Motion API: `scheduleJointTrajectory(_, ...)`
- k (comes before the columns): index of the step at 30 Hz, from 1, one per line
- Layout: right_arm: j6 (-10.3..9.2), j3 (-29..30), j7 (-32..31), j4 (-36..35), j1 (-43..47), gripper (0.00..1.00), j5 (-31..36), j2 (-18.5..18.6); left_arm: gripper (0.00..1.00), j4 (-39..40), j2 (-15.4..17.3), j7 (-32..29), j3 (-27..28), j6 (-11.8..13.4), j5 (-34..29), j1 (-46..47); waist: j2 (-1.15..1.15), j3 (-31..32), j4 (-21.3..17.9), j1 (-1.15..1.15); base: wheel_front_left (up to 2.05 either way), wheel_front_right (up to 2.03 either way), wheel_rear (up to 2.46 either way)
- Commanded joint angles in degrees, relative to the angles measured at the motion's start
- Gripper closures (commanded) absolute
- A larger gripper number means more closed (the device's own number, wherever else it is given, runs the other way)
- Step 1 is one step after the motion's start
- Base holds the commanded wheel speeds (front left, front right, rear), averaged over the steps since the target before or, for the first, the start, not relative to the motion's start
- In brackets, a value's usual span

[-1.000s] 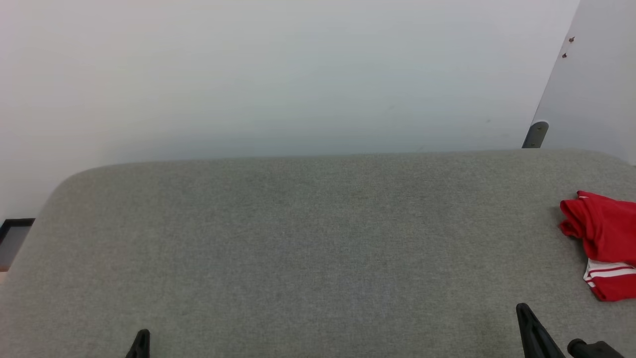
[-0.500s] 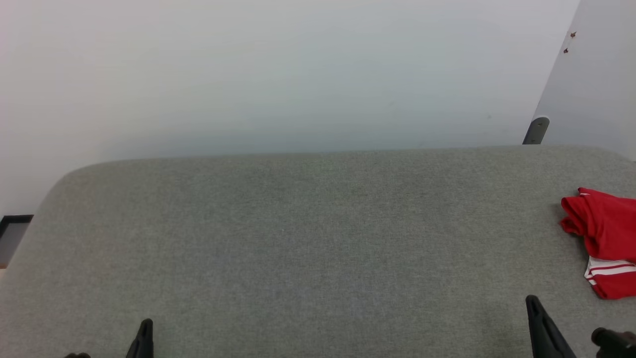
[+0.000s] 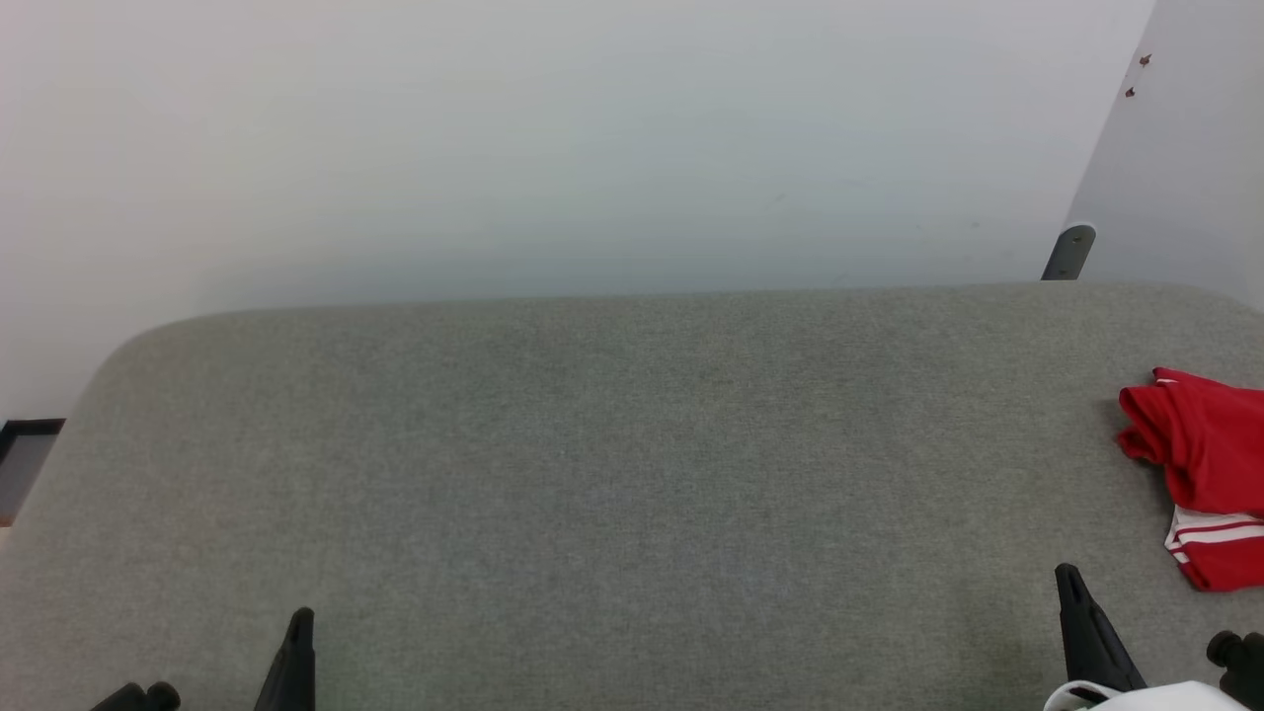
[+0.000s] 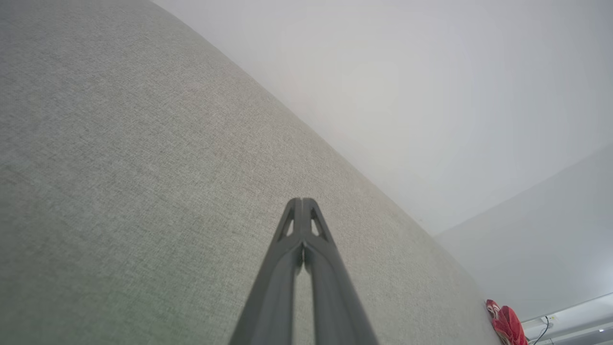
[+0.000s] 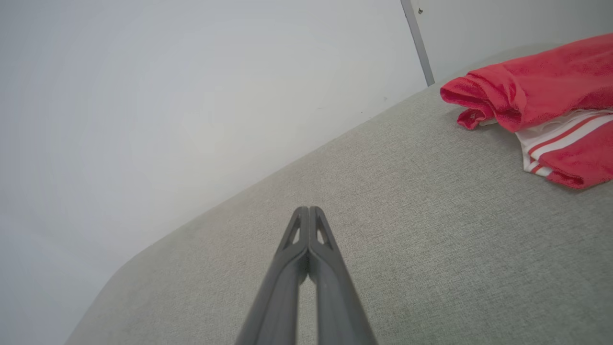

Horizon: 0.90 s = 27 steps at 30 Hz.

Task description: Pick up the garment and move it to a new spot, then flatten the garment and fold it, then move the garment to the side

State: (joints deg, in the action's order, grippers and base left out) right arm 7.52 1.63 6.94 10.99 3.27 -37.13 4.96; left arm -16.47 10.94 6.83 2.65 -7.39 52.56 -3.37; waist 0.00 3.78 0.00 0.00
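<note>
The left gripper (image 3: 300, 632) rises from the lower left edge of the head view, its long dark fingers slanting forward low over the grey fabric surface (image 3: 632, 464). In the left wrist view the two fingers press together at their tips, clenched on nothing. The right gripper (image 3: 1073, 592) comes up at the lower right in much the same pose. Its fingers are also closed tight, tip to tip (empty, with bare fabric beyond them). Whether either tip touches the fabric I cannot tell.

The garment (image 3: 1200, 444) lies crumpled at the far right edge of the surface, with red folds on top and a white, red-striped band beneath. It is ahead and to the right of the right gripper, apart from it, and well apart from the left one. A white wall (image 3: 592, 148) stands behind the surface.
</note>
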Motion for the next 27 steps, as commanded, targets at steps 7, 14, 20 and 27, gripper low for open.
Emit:
scheduleJointTrajectory(7,-0.02,0.9,-1.7,-0.2,-2.5,1.0,-7.2,-0.2,1.0,1.1,-0.6,-1.6,0.9,-0.1,5.2,2.4,0.0,-0.3,0.0,0.0,0.0,0.0,0.0)
scheduleJointTrajectory(14,-0.02,1.3,-3.0,0.2,-3.4,1.0,-12.7,-0.4,1.0,1.2,-1.5,-2.9,1.2,-0.1,9.1,3.3,0.0,-0.6,0.0,0.0,0.0,0.0,0.0)
scheduleJointTrajectory(20,-0.02,1.7,-4.1,0.5,-4.0,1.0,-17.1,-0.6,1.0,1.4,-2.1,-4.0,1.5,-0.1,12.3,4.0,0.0,-0.9,0.0,0.0,0.0,0.0,0.0)
scheduleJointTrajectory(27,-0.03,2.1,-5.3,0.8,-4.8,1.0,-22.0,-0.8,1.0,1.6,-2.9,-5.2,1.8,-0.1,15.8,4.8,0.0,-1.2,0.0,0.0,0.0,0.0,0.0)
